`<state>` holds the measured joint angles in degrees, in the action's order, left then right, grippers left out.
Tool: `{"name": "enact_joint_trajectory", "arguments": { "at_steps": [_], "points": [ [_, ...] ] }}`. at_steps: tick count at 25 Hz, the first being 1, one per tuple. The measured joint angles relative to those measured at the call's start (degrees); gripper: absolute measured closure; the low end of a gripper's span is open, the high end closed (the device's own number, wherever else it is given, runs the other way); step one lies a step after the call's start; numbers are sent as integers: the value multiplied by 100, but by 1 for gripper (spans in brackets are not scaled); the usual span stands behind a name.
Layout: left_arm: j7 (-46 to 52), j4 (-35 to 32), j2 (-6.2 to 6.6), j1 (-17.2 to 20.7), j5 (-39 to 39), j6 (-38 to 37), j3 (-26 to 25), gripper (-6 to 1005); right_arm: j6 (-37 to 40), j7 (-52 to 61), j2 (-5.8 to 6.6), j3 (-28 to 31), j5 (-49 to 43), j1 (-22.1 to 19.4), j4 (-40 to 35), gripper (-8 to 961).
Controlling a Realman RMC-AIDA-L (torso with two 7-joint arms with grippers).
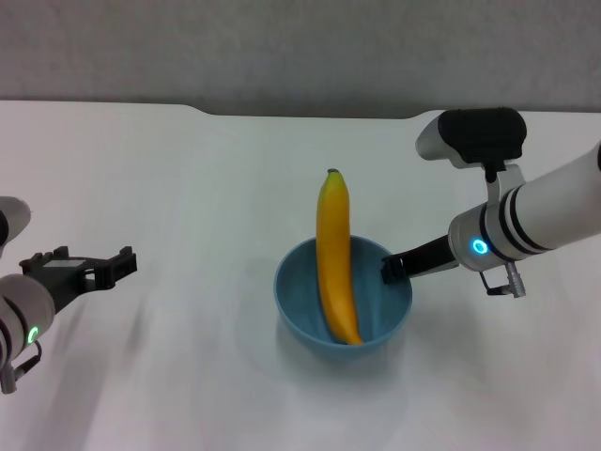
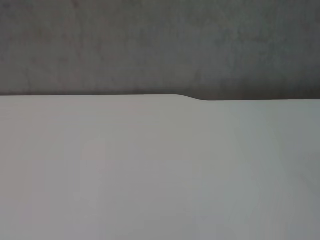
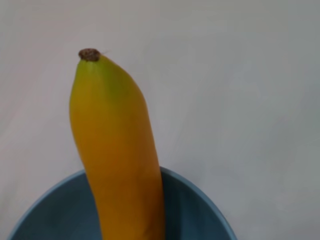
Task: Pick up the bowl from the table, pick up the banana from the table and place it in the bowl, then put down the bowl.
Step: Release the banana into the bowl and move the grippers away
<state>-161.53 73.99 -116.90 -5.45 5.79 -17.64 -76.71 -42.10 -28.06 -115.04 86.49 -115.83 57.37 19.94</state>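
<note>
We find the banana (image 1: 336, 263) already lodged in the bowl (image 1: 343, 299), its lower end down against the bowl's near inner wall and its dark-tipped stem end leaning out over the far rim; its long axis runs from the bowl's near side toward the table's (image 1: 188, 188) notched far edge; the right gripper (image 1: 391, 269) sits at the bowl's right rim, its dark tip pinching that rim as far as we can judge from the head view, and its own wrist camera looks across the rim at the banana rising out of the blue hollow; the left gripper (image 1: 117, 264) hangs well to the left of the bowl with its jaws spread and nothing between them, its wrist camera showing only bare tabletop and the notch; we judge the remaining step to be setting the bowl down and letting go, work that falls to the right arm since it alone is at the bowl; whether the bowl's base already rests on the white surface we cannot tell, though a soft shadow hugs it closely; the tabletop around the bowl is flat and plain, so we see room to lower it on every side; the risk we see is the long banana tipping out over the rim if the bowl tilts on release.
</note>
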Motion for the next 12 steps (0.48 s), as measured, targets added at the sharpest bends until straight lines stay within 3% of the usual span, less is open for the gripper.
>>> {"name": "enact_joint_trajectory", "arguments": {
  "at_steps": [12],
  "points": [
    [27,-11,0,15,33,107,14,92,206,-7,-12,6,13,-201,88,829]
  ]
}}
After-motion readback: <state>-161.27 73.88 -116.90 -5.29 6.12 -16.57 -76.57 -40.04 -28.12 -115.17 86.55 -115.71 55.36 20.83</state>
